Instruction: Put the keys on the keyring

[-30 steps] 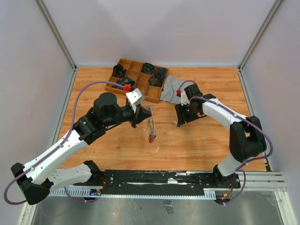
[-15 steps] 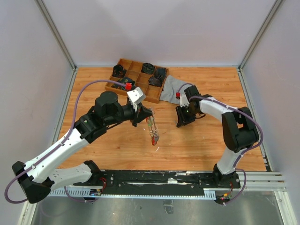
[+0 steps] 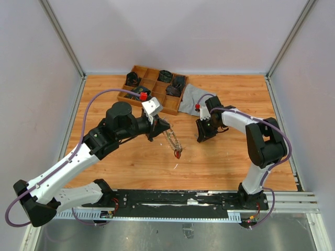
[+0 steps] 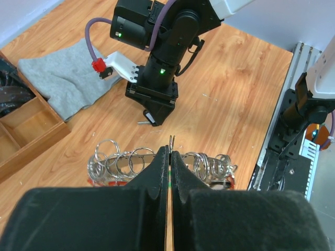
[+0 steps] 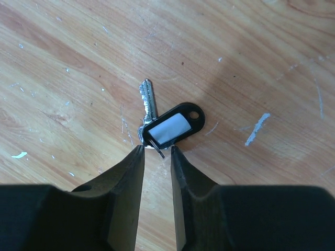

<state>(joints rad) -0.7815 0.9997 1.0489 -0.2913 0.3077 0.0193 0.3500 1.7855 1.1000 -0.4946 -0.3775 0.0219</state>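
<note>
**A:** Checking left side first. What's the left gripper [image 3: 163, 127] on?

**B:** Jaws pressed together on the keyring [image 3: 172, 141], pinching a thin loop of it. The ring bunch slants down to the right, red tag at the low end. Can't tell if that end touches the table [image 3: 104, 89].

**A:** Wrist view agrees?

**B:** Yes, the coiled rings sit across the tips, both fingers [image 4: 159, 167] flush together.

**A:** Room around it?

**B:** Bare wood on its left out to the wall. The tray [image 3: 127, 87] sits at the far edge, behind it. The cloth [image 3: 192, 98] touches the tray's right end.

**A:** Middle?

**B:** Open strip of wood between the two grippers, a white scrap [image 3: 176, 166] near the rail side.

**A:** Right gripper [image 3: 200, 138]?

**B:** Pointing down, jaws apart by a narrow gap. The key [image 5: 148, 102] lies flat on the wood with its black tag [image 5: 175, 125] just beside it. The key's head end sits right at the gap mouth, nothing clamped.

**A:** Right of that?

**B:** The right arm itself, stretching over the wood toward the right wall.
</note>
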